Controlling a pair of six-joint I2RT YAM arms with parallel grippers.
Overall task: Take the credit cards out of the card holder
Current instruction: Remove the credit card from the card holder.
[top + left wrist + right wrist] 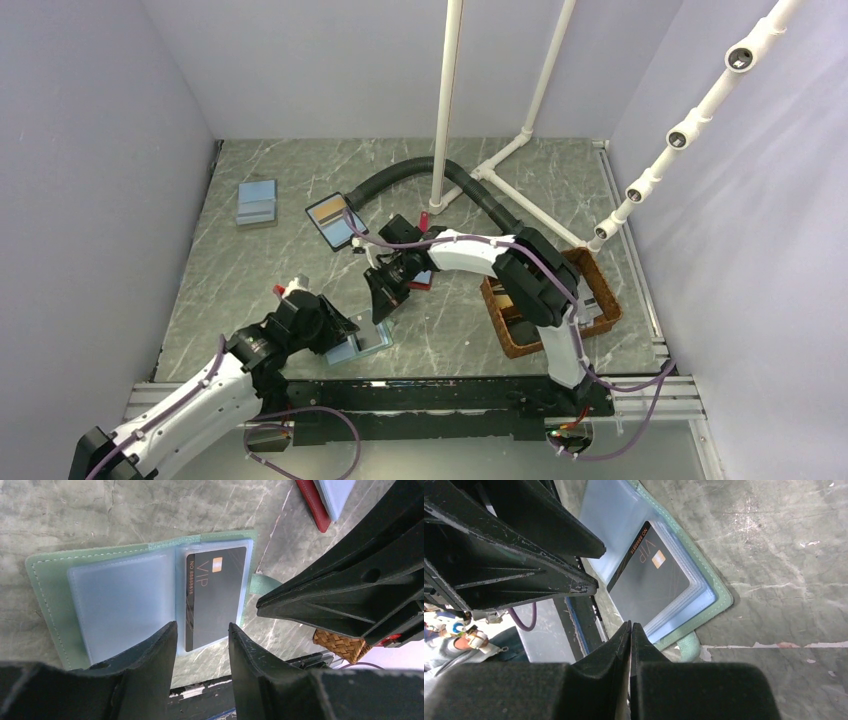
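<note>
At the table's (450, 335) near edge, the holder (47, 595) is laid open and flat, likely so that its sleeves can be reached from above. The left claw (202, 626) is hung over it with fingers parted and nothing grasped. The gap is lined up with the lower end of a card (215, 597), seemingly for a pinch. The right claw (630, 625) is clenched on nothing, its tip set at the holder's corner by the strap (perhaps to pin it; contact cannot be made out).

The holder is muted teal with pale stitching, and clear blue-tinted sleeves are stacked inside. One sleeve is filled by the dark card, marked VIP in gold with a small chip. The left-hand sleeve looks empty.

Farther back, a red-edged wallet (311, 502), a black-edged wallet (333, 222) and a blue-grey stack (257, 203) are seen.
</note>
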